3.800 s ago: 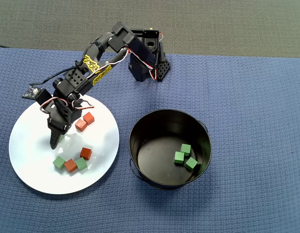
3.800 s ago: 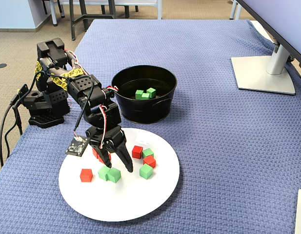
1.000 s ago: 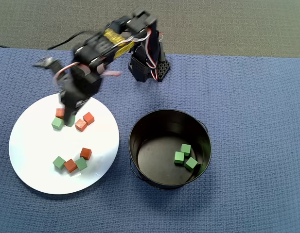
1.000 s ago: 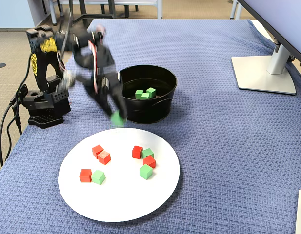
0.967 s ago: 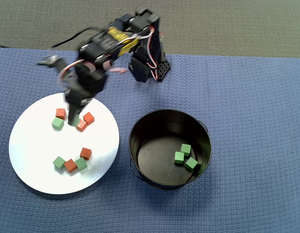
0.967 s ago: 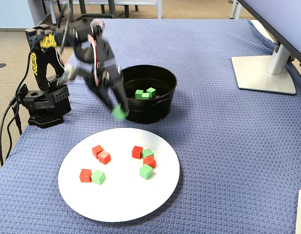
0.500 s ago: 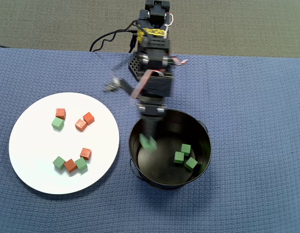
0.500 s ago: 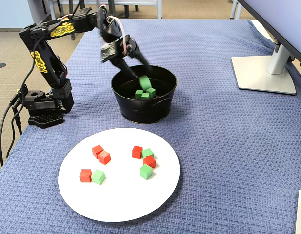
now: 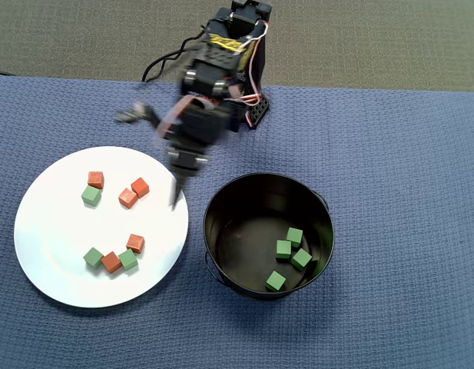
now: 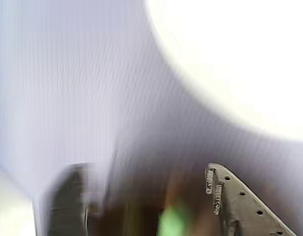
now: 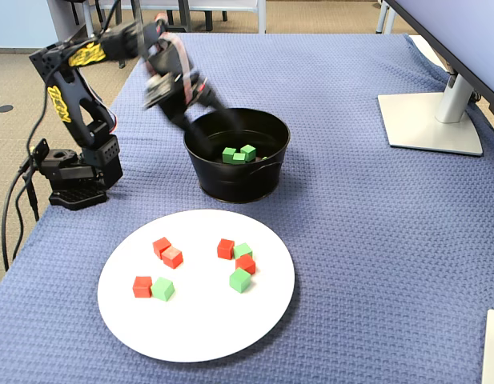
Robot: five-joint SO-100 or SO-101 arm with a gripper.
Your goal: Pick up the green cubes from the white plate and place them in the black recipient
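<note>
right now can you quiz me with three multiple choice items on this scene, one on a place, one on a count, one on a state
1. Where do the loose red-orange cubes lie?
A. in the black pot
B. on the white plate
C. on the blue cloth

2. How many green cubes lie in the black pot?
A. two
B. four
C. seven

3. What is the state of the tool?
A. clamped on a red-orange cube
C. resting on the pot's floor
B. motion-blurred over the plate's edge beside the pot, grip unclear

Answers:
1 B: the overhead view shows all of them on the white plate, none elsewhere.
2 B: four show on the pot's floor in the overhead view; three more green ones sit on the plate.
3 B: both the overhead and fixed views blur it, so open or shut cannot be told.
</note>
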